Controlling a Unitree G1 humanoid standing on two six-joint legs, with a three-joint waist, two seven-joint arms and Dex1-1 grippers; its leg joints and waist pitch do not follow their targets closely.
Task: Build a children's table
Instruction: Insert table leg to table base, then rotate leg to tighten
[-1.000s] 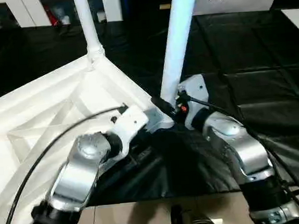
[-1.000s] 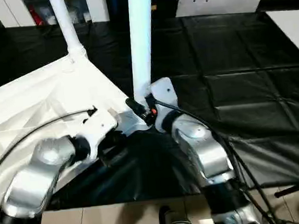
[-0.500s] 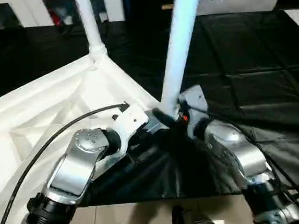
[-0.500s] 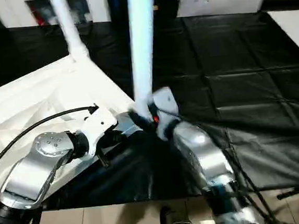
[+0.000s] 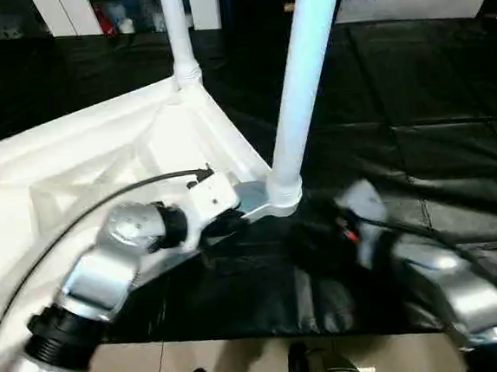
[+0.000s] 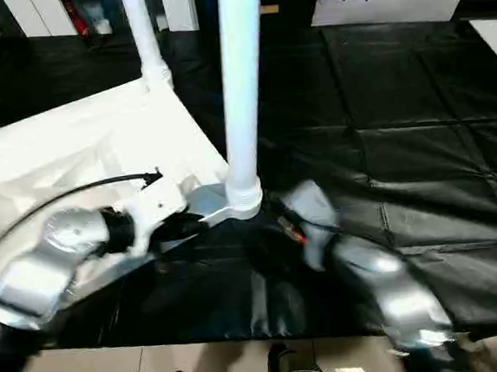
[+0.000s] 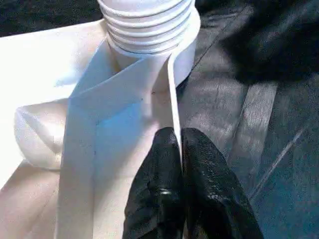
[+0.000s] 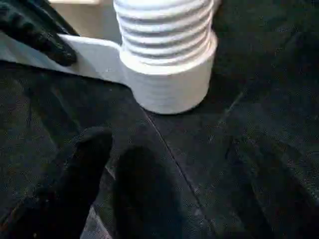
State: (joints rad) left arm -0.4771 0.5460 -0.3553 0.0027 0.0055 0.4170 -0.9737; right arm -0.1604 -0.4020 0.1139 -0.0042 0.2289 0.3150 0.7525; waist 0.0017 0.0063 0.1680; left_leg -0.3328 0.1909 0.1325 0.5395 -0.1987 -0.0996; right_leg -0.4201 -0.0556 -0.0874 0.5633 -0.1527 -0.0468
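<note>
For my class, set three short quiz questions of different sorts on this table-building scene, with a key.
1. True or false: the left pincer is shut on the edge of the tabletop.
2. Multiple choice: the near leg stands A) in a corner socket, B) flat on the black mat, C) in the right pincer.
3. Fill in: counting the far leg, ___ legs stand upright in the upturned tabletop.

Key: 1 true: its fingers pinch the thin rim near the socket. 2 A: its ribbed end sits in the round socket, with the right pincer open and apart from it. 3 two.
</note>
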